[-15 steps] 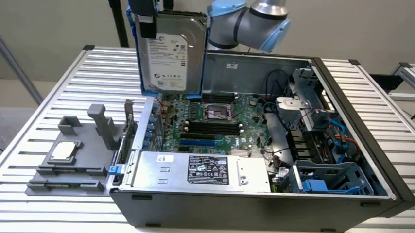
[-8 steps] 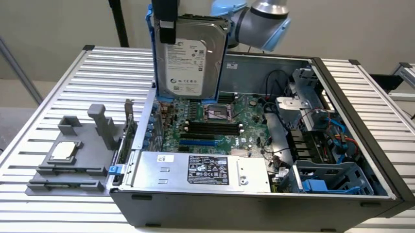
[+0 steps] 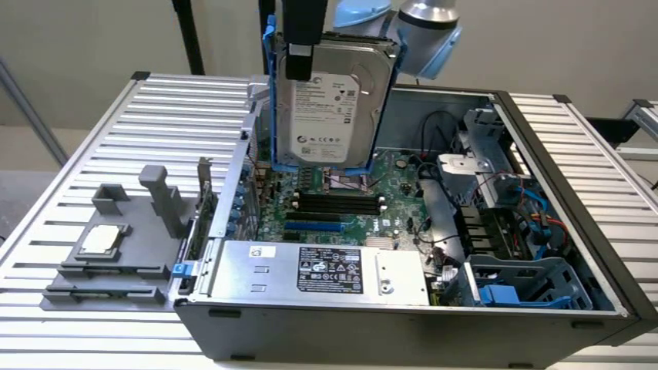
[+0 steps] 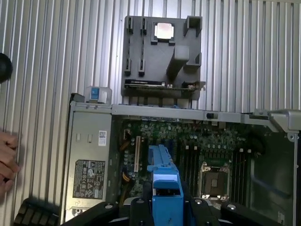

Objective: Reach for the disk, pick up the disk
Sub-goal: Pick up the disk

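Over the open computer case (image 3: 575,308), the vertical pincer (image 3: 299,62) grips the raised, upright disk (image 3: 331,104).

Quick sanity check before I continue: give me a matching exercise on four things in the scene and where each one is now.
Things:
1. disk
2. small silver chip
3. silver box with black label
4. hand

Places:
A. on the grey fixture outside the case
B. at the wrist picture's edge, on the slatted table
C. held upright above the motherboard
D. inside the case, along its near wall

Pairs: 1-C, 2-A, 3-D, 4-B
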{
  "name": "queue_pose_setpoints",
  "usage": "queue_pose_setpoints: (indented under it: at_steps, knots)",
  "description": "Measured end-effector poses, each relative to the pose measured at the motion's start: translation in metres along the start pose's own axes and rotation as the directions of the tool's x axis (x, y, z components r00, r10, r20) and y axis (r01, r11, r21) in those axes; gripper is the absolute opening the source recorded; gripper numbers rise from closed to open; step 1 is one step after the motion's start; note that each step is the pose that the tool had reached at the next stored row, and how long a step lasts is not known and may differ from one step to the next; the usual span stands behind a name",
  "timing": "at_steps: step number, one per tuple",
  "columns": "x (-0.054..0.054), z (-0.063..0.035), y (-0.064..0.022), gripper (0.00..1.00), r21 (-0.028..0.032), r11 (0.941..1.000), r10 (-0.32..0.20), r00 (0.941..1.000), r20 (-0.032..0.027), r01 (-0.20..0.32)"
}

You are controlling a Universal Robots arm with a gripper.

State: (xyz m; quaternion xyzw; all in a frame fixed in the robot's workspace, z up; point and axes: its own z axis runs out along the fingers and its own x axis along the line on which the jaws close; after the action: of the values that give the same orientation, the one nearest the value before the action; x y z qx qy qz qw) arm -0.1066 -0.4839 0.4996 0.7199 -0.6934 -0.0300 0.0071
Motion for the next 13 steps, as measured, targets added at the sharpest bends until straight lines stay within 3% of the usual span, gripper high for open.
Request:
queue_pose_setpoints:
  at_steps: [13]
  knots:
    - [0.026,-0.0035,-0.0513,0.33,0.0002,1.0000,0.000,1.0000,0.0038,0.000]
